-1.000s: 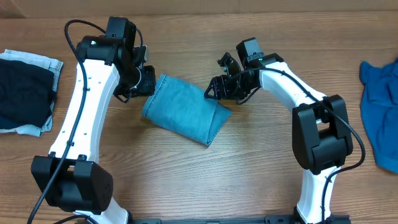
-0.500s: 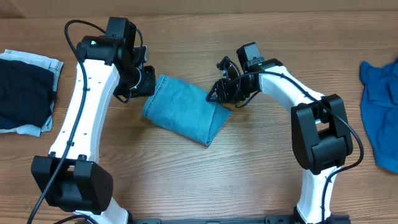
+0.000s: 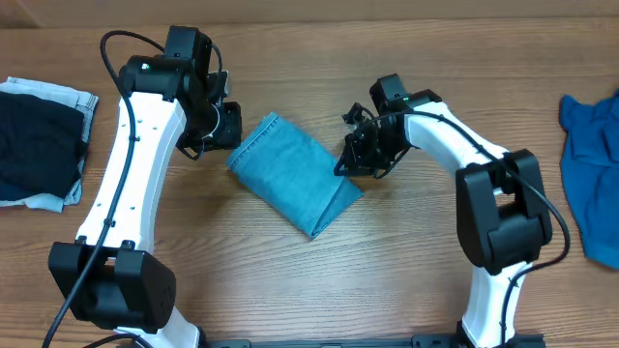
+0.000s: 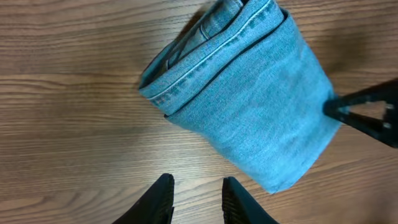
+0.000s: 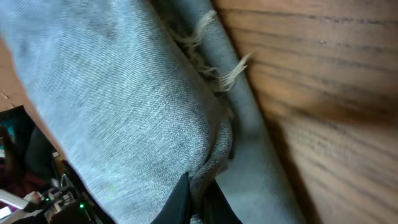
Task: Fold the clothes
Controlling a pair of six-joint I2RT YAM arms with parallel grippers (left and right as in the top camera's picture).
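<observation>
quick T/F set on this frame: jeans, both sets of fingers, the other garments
1. The folded jeans lie on the table between the two arms. True.
2. The left fingers are clamped on the jeans. False: they stand apart over bare wood, short of the jeans.
3. The right fingers pinch denim at the bundle's edge. True.
4. The bright blue garment lies at the table's left edge. False: it is at the right edge; a dark navy garment lies at the left.
</observation>
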